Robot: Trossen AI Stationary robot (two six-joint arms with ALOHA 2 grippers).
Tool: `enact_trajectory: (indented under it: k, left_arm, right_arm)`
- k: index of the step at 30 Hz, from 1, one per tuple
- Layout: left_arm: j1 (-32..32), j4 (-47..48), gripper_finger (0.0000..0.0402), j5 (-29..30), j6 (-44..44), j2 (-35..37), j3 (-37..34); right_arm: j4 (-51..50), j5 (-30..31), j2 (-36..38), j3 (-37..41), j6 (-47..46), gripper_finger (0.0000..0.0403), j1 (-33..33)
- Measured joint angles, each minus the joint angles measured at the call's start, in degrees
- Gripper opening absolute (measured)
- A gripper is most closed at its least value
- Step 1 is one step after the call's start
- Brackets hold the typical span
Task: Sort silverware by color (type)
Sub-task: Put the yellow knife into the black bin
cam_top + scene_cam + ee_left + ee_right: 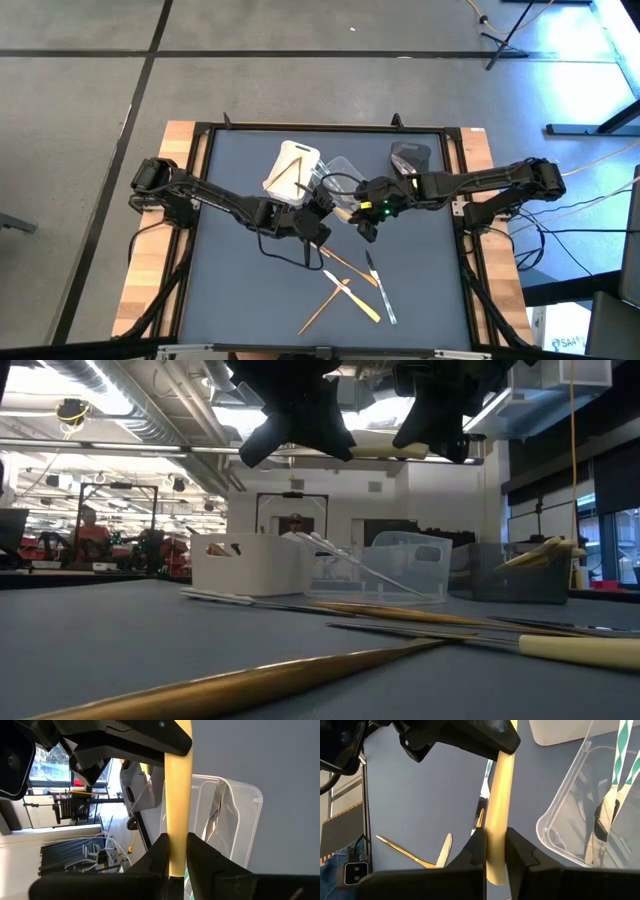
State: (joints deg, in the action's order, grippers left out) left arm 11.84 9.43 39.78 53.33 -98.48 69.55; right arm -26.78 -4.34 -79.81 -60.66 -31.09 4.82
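With both grippers pinched on 1 yellow utensil (496, 815) held in the air above the bench (230, 290), this looks like a handover. The right gripper (495, 851) has its fingers tight on the handle, and so does the left gripper (176, 854). Confirm the right's hold before the left lets go, then carry it to the dark grey tub (410, 157), where other yellow pieces show.
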Motion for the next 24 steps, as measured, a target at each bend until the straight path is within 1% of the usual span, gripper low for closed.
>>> enact_trajectory:
  k: [4, 8, 24]
  left_arm:
    - [0.0, 0.0, 0.0041, 0.2, 0.0, 0.0, 0.0]
    - [-0.1, 0.0, 0.0049, 0.1, -0.1, 0.0, 0.0]
    - [-0.2, -0.2, 0.0110, -0.3, -0.5, 0.0, 0.0]
  right_arm:
    - [0.1, 0.3, 0.0, 0.0, 0.0, 0.0024, 0.0]
    - [0.1, 0.7, 0.0, 0.0, 0.0, 0.0017, 0.0]
    - [0.2, 0.8, 0.0, 0.0, 0.2, 0.0013, 0.1]
